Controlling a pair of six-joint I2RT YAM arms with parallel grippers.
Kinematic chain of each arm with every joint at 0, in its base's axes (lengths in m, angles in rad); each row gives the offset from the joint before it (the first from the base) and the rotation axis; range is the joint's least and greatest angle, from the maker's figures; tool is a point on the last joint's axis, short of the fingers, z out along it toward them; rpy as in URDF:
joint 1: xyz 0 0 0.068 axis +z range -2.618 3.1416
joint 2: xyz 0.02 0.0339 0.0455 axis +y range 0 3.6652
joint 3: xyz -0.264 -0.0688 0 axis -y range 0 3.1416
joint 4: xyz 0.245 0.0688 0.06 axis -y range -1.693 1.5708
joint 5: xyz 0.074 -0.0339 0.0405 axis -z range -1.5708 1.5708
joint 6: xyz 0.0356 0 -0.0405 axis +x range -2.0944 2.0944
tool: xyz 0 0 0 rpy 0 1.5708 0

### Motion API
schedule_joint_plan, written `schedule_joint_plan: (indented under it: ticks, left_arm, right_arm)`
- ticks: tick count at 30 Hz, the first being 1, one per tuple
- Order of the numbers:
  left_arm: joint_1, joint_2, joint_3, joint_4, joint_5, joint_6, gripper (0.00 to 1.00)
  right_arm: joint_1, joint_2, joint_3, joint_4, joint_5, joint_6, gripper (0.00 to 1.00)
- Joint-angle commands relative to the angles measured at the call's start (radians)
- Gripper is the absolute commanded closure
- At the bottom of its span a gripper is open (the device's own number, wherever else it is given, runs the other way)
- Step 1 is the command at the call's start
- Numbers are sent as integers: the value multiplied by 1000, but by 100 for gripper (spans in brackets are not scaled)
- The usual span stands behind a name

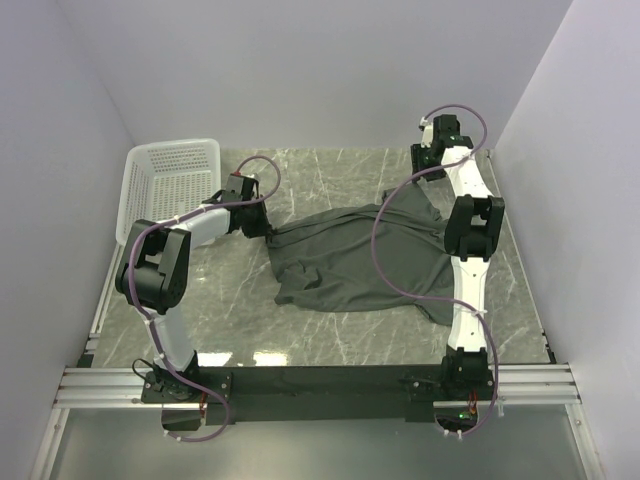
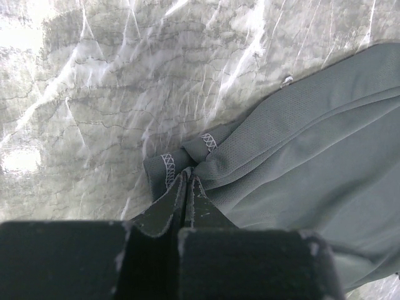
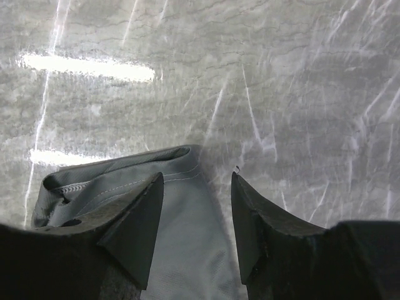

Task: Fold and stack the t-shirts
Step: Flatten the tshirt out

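A dark charcoal t-shirt (image 1: 355, 255) lies crumpled on the marble table, spread from the middle toward the right. At the shirt's left end my left gripper (image 1: 264, 226) is shut on a bunched, stitched edge. In the left wrist view that gripper (image 2: 187, 176) pinches the hem, and the t-shirt (image 2: 300, 144) stretches away to the right. My right gripper (image 1: 424, 172) hangs over the shirt's far right corner. Seen from the right wrist, that gripper (image 3: 197, 178) is open, its fingers either side of a hemmed corner of the t-shirt (image 3: 187, 250).
A white mesh basket (image 1: 175, 147) leans tilted at the back left, against the left wall. Walls close in the table (image 1: 200, 310) on the left, back and right. The arms' mounting rail (image 1: 320, 380) runs along the near edge.
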Motion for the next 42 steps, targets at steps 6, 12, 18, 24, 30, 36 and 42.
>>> schedule_joint_plan:
  ticks: [6, 12, 18, 24, 30, 36, 42]
  left_arm:
    - [-5, -11, 31, 13, 21, 21, 100]
    - [-7, -14, 32, 10, 23, 19, 100]
    - [-7, -8, 38, 10, 27, 14, 100]
    - [-7, -11, 90, -5, 18, 30, 100]
    - [-5, -26, 231, -42, -23, 51, 100]
    - [-4, -110, 310, -74, -59, 77, 100]
    - [1, -339, 270, -33, -129, 103, 100]
  right_arm:
    - [8, 47, 51, -15, -24, 36, 46]
    - [7, 79, 52, -32, -44, 29, 53]
    - [4, 61, 54, -35, -117, 6, 84]
    - [-27, -94, -18, 36, -212, 16, 100]
    - [-53, -460, -328, 198, -415, -7, 100]
    - [-57, -795, -578, 263, -476, -23, 100]
    - [-116, -1051, -530, 206, -484, -62, 100]
